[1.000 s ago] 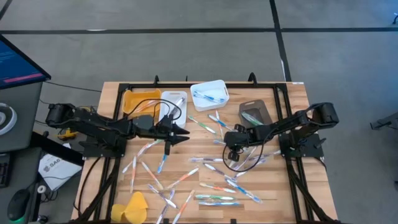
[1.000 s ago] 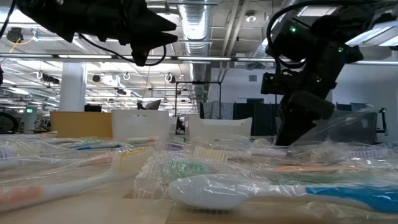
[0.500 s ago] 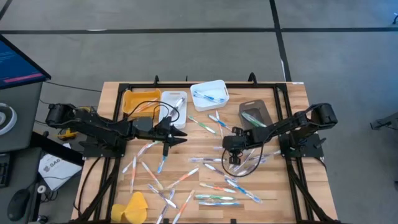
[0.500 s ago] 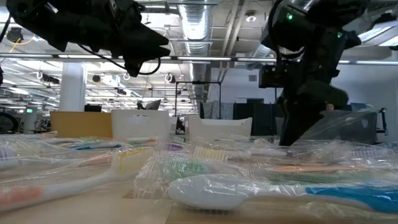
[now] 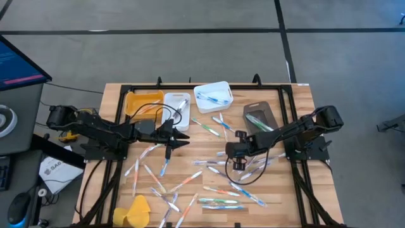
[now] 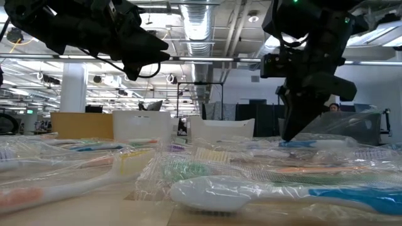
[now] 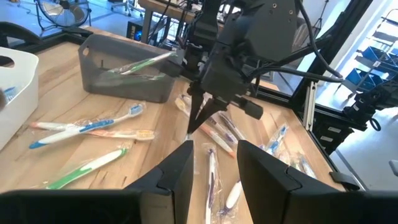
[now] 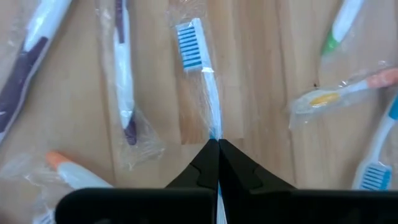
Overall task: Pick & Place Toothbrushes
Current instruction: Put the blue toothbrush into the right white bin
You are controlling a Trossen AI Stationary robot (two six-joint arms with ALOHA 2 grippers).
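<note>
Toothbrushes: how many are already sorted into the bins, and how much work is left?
Done: a few toothbrushes lie in the white bin and the dark bin. In hand: the right gripper is shut on a blue-and-white toothbrush on the table; the left gripper is open above the table, empty. Left: most wrapped toothbrushes lie scattered on the table.

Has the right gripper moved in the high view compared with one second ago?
Yes. The right gripper has shifted toward the left arm's side and slightly nearer the table's front edge, farther from the grey bin. Its jaws are shut on a blue toothbrush.
</note>
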